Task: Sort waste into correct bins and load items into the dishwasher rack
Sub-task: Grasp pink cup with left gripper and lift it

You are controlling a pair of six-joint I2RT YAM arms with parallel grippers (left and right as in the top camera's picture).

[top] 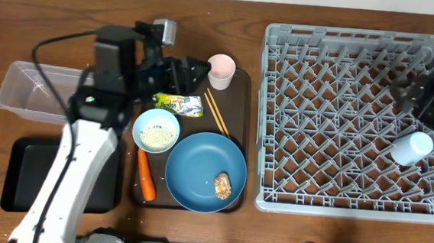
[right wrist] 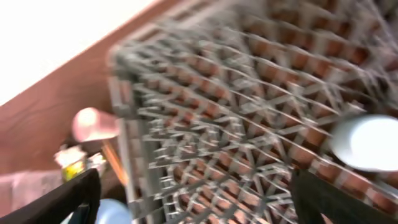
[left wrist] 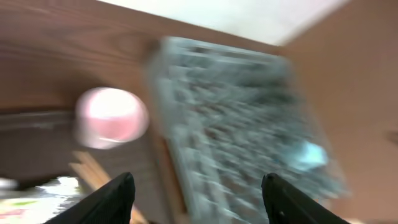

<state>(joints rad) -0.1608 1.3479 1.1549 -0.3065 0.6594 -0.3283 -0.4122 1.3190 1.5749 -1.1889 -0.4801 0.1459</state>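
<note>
**Left gripper point(left wrist: 198, 182) lined up near the pink cup point(top: 220, 70), right gripper point(right wrist: 196, 180) empty over the rack point(top: 353, 35)**

Left gripper: jaws well apart, nothing between them. It hangs over the far end of the brown serving tray point(top: 239, 100), tips pointing toward the rack side. The pink cup sits just past the tips, upright, mouth up. Not touching, but how high the gripper is over it, cannot tell from overhead. In the blurred left wrist view the cup is left of the mid-line between the fingers point(left wrist: 118, 199), so my read is the approach needs a sideways correction before closing. Cup axis is vertical, so a side grip across the wall looks workable. Green-yellow wrapper point(top: 178, 103) lies flat just beside the gripper on the near side, long axis across the tray. Chopsticks point(top: 217, 114) run diagonally from near the cup toward the dark blue plate point(top: 198, 166), close enough to get knocked on a low pass.

Right gripper: jaws wide, holding nothing. It's above the right part of the rack, with the pale blue cup point(top: 413, 147) resting in the rack just beside it. Well apart from the tray, so the left gripper is clearly the nearer one for the pink cup.

Bins, clear tub point(top: 28, 85) and black tray point(top: 22, 173), sit at the far left in the overhead view, the opposite way from the cup
</note>
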